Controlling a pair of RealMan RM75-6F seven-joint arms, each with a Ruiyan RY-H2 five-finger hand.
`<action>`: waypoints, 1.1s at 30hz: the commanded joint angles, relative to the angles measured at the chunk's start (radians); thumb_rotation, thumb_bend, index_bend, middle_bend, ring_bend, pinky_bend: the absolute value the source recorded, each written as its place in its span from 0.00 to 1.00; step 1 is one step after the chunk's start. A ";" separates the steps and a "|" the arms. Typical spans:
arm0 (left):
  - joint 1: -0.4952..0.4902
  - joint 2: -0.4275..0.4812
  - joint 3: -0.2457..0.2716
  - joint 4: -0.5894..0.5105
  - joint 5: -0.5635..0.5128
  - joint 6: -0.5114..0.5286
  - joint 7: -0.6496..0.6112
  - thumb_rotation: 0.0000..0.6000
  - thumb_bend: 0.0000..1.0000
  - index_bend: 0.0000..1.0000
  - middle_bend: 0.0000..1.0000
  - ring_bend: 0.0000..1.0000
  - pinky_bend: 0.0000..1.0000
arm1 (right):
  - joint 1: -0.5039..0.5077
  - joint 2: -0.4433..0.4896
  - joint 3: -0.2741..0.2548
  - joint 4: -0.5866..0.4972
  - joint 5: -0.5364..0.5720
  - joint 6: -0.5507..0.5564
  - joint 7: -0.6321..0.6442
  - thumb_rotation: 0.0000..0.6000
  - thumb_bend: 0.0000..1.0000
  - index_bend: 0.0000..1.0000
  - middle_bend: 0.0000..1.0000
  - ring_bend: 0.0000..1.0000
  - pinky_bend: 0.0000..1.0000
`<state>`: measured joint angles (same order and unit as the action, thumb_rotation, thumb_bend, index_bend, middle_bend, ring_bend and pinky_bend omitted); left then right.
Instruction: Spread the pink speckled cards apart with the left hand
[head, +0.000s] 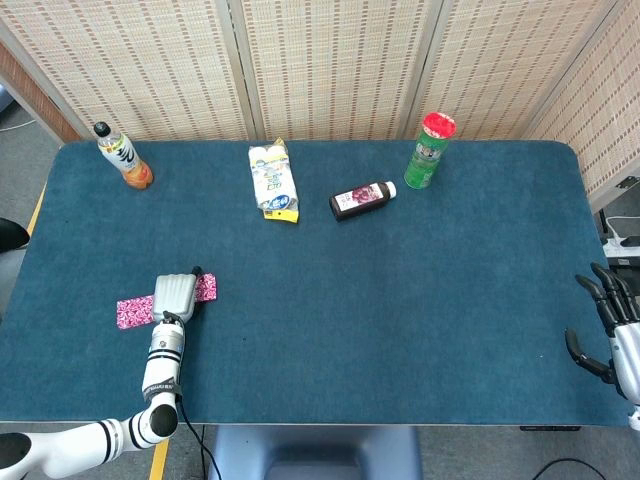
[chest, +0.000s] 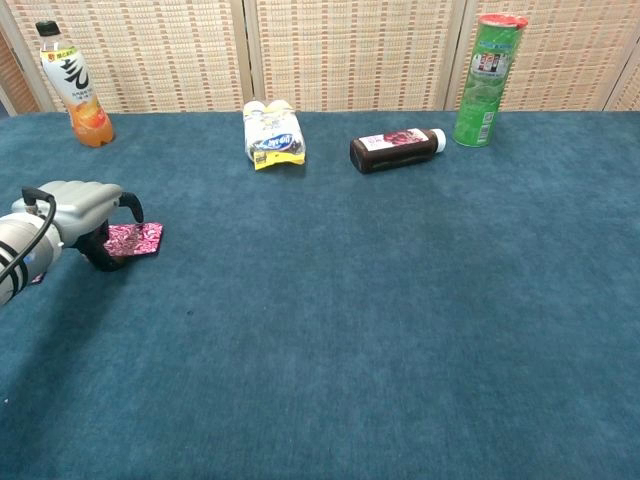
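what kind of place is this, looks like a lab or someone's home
Most likely a lab or test room, not a home. A table covered in blue felt carries a few scattered groceries, woven folding screens close off the background, and the left hand rests on pink speckled cards.

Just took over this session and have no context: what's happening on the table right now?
The left hand rests on the pink speckled cards near the table's front left, pink showing on both sides of it. Whether the cards have separated can't be told. The right hand hangs off the right edge, fingers apart, holding nothing. Along the back sit an orange drink bottle, a yellow packet, a dark bottle lying down, and a green can.
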<state>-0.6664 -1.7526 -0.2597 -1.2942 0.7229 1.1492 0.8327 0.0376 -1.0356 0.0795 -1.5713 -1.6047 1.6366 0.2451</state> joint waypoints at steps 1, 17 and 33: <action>-0.002 -0.001 0.002 0.000 0.000 0.003 -0.002 1.00 0.30 0.28 1.00 1.00 1.00 | 0.001 0.000 0.000 0.000 0.000 -0.001 0.000 1.00 0.42 0.12 0.01 0.00 0.31; -0.003 -0.004 0.016 0.003 0.012 0.023 -0.025 1.00 0.30 0.38 1.00 1.00 1.00 | 0.000 -0.001 -0.001 0.000 -0.002 0.000 -0.001 1.00 0.42 0.12 0.01 0.00 0.31; 0.013 0.005 0.029 -0.015 0.044 0.049 -0.055 1.00 0.30 0.58 1.00 1.00 1.00 | 0.001 -0.002 0.000 0.002 -0.001 0.000 -0.001 1.00 0.42 0.12 0.01 0.00 0.31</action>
<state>-0.6551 -1.7495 -0.2312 -1.3065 0.7647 1.1961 0.7795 0.0387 -1.0375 0.0794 -1.5694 -1.6057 1.6367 0.2439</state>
